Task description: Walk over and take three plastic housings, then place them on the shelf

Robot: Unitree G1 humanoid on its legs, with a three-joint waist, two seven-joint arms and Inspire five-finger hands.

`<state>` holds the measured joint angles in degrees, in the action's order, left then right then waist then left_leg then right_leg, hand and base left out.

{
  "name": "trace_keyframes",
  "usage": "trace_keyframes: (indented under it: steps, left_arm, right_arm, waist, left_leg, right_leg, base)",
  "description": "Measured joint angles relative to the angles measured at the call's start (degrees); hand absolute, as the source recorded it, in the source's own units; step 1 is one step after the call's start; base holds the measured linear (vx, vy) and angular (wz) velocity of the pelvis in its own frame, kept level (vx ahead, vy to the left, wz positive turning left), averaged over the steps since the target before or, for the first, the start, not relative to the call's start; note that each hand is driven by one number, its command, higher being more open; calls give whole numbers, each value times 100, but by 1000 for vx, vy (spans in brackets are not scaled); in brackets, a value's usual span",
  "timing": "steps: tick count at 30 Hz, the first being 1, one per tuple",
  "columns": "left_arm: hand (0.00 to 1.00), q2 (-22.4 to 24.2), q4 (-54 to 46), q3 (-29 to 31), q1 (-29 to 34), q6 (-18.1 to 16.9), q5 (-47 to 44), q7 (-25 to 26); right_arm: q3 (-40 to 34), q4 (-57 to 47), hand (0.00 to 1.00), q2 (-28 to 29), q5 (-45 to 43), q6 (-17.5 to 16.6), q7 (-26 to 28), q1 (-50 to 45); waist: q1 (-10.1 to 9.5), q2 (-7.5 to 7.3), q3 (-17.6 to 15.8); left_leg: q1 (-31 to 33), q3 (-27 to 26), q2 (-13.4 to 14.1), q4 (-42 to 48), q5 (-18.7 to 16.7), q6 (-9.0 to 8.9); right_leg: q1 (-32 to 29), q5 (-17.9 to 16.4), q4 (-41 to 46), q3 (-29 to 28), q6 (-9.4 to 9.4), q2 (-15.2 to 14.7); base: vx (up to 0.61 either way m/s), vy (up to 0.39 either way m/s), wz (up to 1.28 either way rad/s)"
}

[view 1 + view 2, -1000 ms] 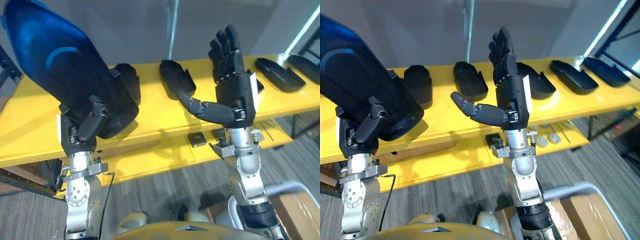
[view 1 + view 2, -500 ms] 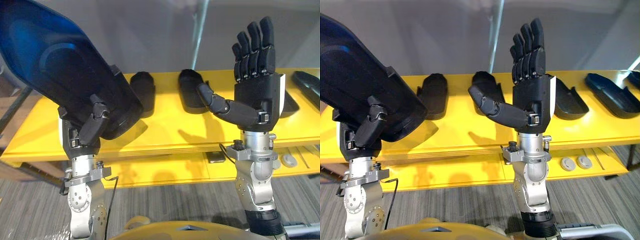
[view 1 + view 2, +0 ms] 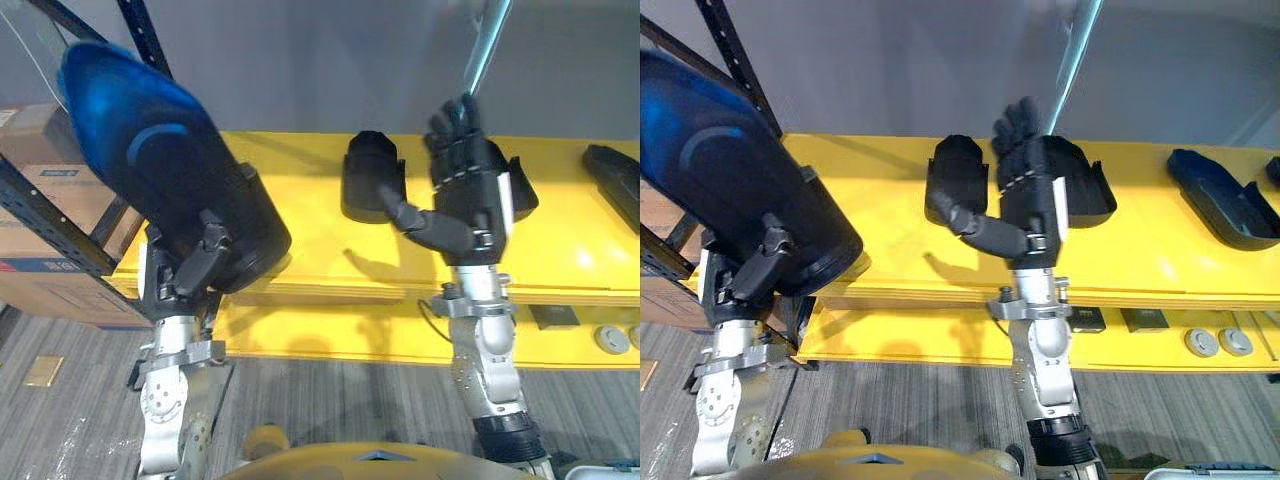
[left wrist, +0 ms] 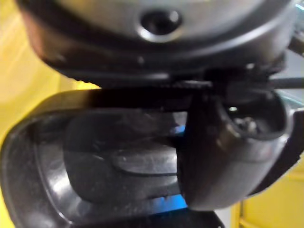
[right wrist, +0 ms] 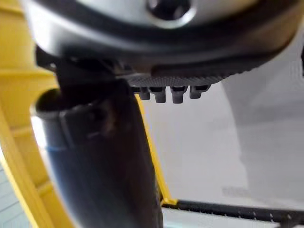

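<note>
A large dark, blue-sheened plastic housing [image 3: 160, 180] is held up at the left, with my left hand [image 3: 190, 265] shut on its lower end. In the left wrist view the thumb [image 4: 223, 152] presses into the housing's hollow inside [image 4: 109, 156]. My right hand [image 3: 470, 190] is raised over the yellow table [image 3: 300, 170], open, fingers straight up, thumb [image 5: 104, 171] out to the side, holding nothing. More black housings lie on the table: one [image 3: 955, 180] left of the right hand, one [image 3: 1085, 185] behind it, one [image 3: 1220, 205] at the far right.
A black metal rack [image 3: 60, 215] with cardboard boxes [image 3: 40, 270] stands at the left end of the table. A lower yellow shelf carries small dark parts [image 3: 553, 317] and round discs [image 3: 1215, 342]. A slanted pole [image 3: 485, 50] rises behind the table.
The whole picture has swung left, so the camera moved: the rack and boxes came into view. The left hand keeps the housing; the right hand stays open, a little lower.
</note>
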<state>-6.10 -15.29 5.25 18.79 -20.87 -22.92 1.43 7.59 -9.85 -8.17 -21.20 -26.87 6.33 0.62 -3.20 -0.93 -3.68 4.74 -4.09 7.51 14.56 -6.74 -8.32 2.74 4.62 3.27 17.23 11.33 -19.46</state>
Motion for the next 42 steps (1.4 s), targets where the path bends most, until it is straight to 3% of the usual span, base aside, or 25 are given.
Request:
trace_keyframes:
  steps: [3, 4, 9, 12, 15, 16, 18, 19, 20, 21, 22, 26, 32, 37, 42]
  left_arm:
    - [0, -75, -18, 59, -39, -16, -224, 0]
    - [0, -50, -23, 22, -58, -15, -219, 0]
    - [0, -18, -34, -259, -119, -11, -121, -238]
    - [0, -86, -38, -469, -362, -1, -115, -598]
    - [0, -325, -124, -479, -544, 9, -117, -716]
    - [0, -430, -182, -426, -549, 47, -109, -672]
    - [0, -533, -228, -368, -592, 146, -117, -588]
    - [0, -556, -219, -287, -634, 267, -130, -553]
    - [0, -521, -216, -207, -676, 363, -120, -498]
    - [0, -493, -215, -194, -700, 388, -117, -436]
    - [0, -463, -215, -196, -727, 477, -113, -349]
    - [0, -424, -215, -203, -691, 736, 346, -231]
    - [0, -450, -215, -3, -685, 809, 556, -233]
    - [0, -639, 112, 369, -759, 1176, 450, -250]
    - [0, -795, 881, 425, -1030, 1695, -252, -219]
  right_arm:
    - [0, 1, 100, -12, 11, -22, 85, 169]
    - [-38, 29, 100, -47, 15, -30, 82, 258]
    - [-286, 291, 100, -233, 52, -18, -100, 469]
    - [-455, 359, 100, -226, 51, 48, -478, 215]
    - [-455, 339, 100, -65, 195, 43, -606, -7]
    - [-371, 332, 100, -47, 278, 41, -611, -17]
    - [-228, 251, 100, -56, 282, 38, -539, -22]
    - [-111, 170, 100, -50, 283, 37, -500, -34]
    - [-45, 32, 100, -62, 301, 37, -448, -31]
    - [-28, -51, 100, -64, 332, 34, -417, -23]
    - [-33, -149, 100, -78, 414, 9, -388, -13]
    - [-145, 75, 100, -255, 400, 10, -353, 4]
    - [-252, 112, 100, -292, 387, 9, -285, -27]
    - [-247, 111, 100, -291, 388, 13, -195, -227]
    - [-158, 32, 100, -341, -1, 24, 227, -216]
  waist:
    - [20, 26, -10]
    - [28, 55, -23]
    - [34, 383, -106]
    - [57, 349, -173]
    - [75, 171, -282]
    - [76, 128, -281]
    - [104, 87, -285]
    - [166, 110, -300]
    - [151, 8, -241]
    - [128, -4, -233]
    - [133, 20, -244]
    - [116, 171, -282]
    - [120, 198, -276]
    - [158, 282, -244]
    - [170, 380, -193]
  left_leg:
    - [93, 174, -44, -65, 20, -13]
    - [167, 257, -44, -148, 51, -39]
    - [189, 432, 102, -721, 581, -140]
    - [-40, 436, 11, -817, 612, -123]
    - [-438, 205, -144, -1032, 586, 30]
    - [-507, 99, -149, -1085, 545, 132]
    - [-513, 40, -141, -1117, 547, 184]
    - [-498, 92, -95, -1168, 594, 202]
    - [-474, 99, -82, -1208, 672, 162]
    - [-402, 87, -80, -1177, 718, 112]
    - [-306, 129, -47, -1171, 766, 111]
    - [-328, 135, 71, -1235, 814, 55]
    - [-423, 45, 92, -1426, 918, 47]
    - [-532, -108, 96, -1604, 996, 51]
    - [-376, -303, 97, -1613, 1017, 64]
  right_leg:
    - [101, -178, 0, 256, -73, 2]
    - [69, -299, -11, 321, 26, 19]
    - [-89, -236, 20, 506, 63, 186]
    - [-110, -286, 502, 363, -25, 20]
    - [-307, -306, 1202, 129, -103, -241]
    - [-388, -210, 1253, 93, -224, -237]
    - [-416, -229, 1233, -10, -258, -159]
    - [-389, -613, 1308, -138, -199, 148]
    - [-302, -854, 1012, -117, -330, 379]
    - [-248, -850, 786, -145, -333, 422]
    - [-189, -707, 485, -137, -213, 513]
    - [-67, -570, 240, -108, -249, 654]
    - [-136, -572, 256, -198, -252, 672]
    - [-199, -573, 266, -300, -250, 670]
    - [-565, -575, 380, -499, -249, 659]
  base:
    - [-55, 13, 31]
    - [-71, -55, 38]
    - [-22, -64, 22]
    - [46, 35, 9]
    - [-10, 108, -26]
    - [-52, 90, -38]
    - [-27, 35, -18]
    - [14, -43, 0]
    - [14, -55, -1]
    - [11, -60, -2]
    - [-20, -47, 0]
    - [-23, -25, 0]
    - [-12, -4, -6]
    - [-6, 1, -12]
    - [-22, 7, -17]
